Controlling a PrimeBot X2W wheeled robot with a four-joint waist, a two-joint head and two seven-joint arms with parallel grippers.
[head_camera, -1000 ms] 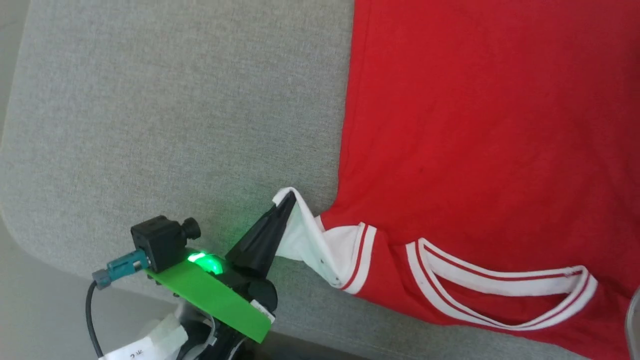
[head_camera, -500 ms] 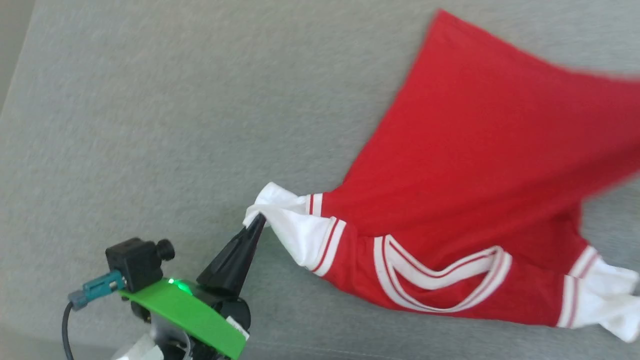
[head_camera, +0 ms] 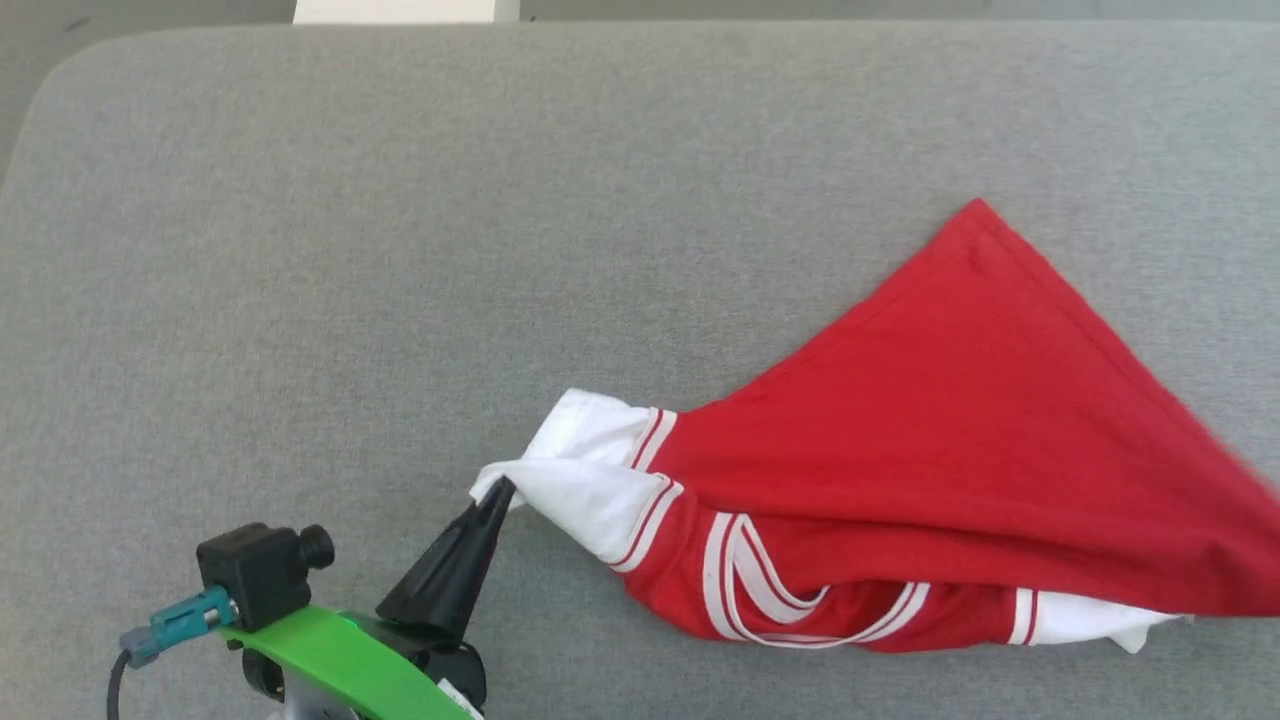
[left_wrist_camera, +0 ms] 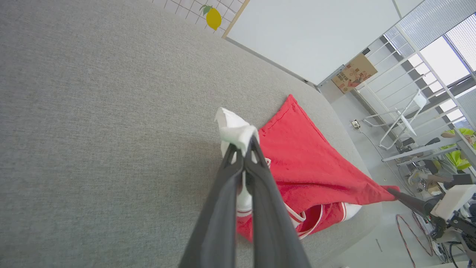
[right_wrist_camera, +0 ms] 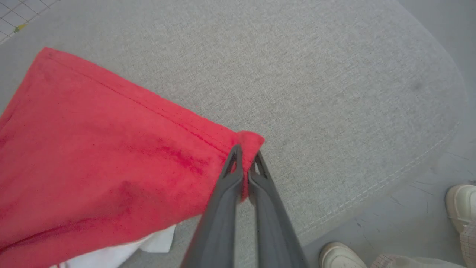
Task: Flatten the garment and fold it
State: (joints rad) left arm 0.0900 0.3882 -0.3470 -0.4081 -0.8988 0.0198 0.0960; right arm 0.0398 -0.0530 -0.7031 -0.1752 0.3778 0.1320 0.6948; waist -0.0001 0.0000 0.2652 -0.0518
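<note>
The garment (head_camera: 930,440), a red shirt with white sleeves and striped trim, lies bunched and partly lifted over the grey cushioned surface, its striped collar (head_camera: 780,600) toward the near edge. My left gripper (head_camera: 497,492) is shut on the white sleeve (head_camera: 585,490); the left wrist view shows that sleeve (left_wrist_camera: 234,130) pinched between the fingers of the left gripper (left_wrist_camera: 244,149). In the right wrist view my right gripper (right_wrist_camera: 245,152) is shut on a red hem corner (right_wrist_camera: 251,139) of the garment (right_wrist_camera: 93,149), holding it above the surface. The lettering is hidden.
The grey padded table (head_camera: 400,250) stretches wide to the left and back. Its rounded edge (right_wrist_camera: 390,182) runs close by my right gripper, and a person's shoes (right_wrist_camera: 461,203) stand on the floor beyond it. A whiteboard (left_wrist_camera: 312,29) and racks stand behind.
The head camera has pulled back, showing the table's far edge. The garment went from lying spread to bunched and folded over itself, with its hem corner drawn across toward the right.
</note>
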